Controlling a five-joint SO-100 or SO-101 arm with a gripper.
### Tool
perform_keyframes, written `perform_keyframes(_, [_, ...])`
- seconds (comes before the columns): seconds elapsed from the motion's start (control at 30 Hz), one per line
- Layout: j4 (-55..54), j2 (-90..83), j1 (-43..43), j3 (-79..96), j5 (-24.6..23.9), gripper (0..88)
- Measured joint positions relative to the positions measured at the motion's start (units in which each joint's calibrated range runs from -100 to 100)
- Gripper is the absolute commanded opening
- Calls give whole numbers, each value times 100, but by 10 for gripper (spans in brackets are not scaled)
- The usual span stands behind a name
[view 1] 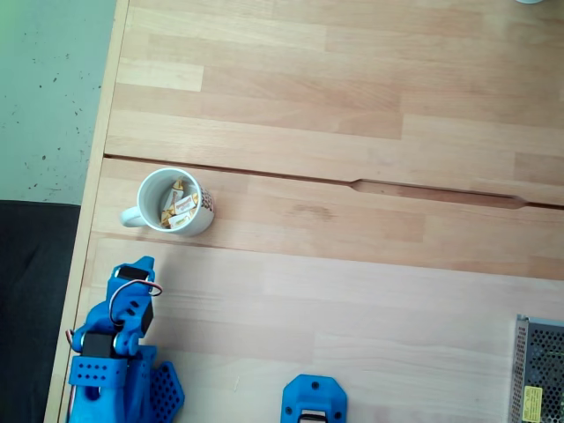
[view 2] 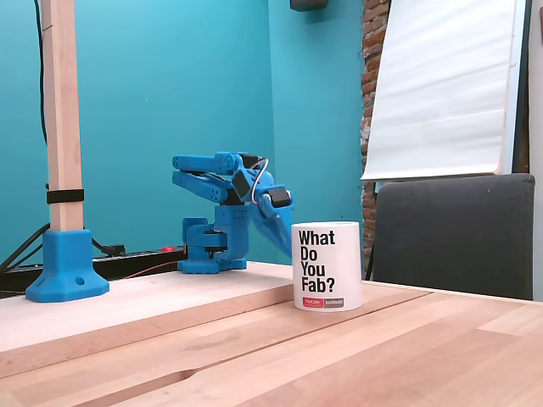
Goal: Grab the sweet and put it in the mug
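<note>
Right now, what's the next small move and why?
Probably nothing beyond holding the folded arm where it is. The mug on the wooden table already holds several wrapped sweets, and whether the pincer is open or shut cannot be told.

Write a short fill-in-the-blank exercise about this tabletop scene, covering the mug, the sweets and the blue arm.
1. The small cream-wrapped sweets lie inside the white ceramic ____.
2. In the side-on fixed view, the black print on the mug reads "What Do You ____?"
3. The 3D-printed plastic robot arm is coloured ____.
4. The mug stands upright on the ____ table.

Missing words: mug; Fab; blue; wooden
</note>
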Motion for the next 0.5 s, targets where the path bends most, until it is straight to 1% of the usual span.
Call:
perform_keyframes(0.33, [-8, -1771, 0, 735, 78, 12])
perform_keyframes(0.5, [146, -2234, 0, 789, 78, 12])
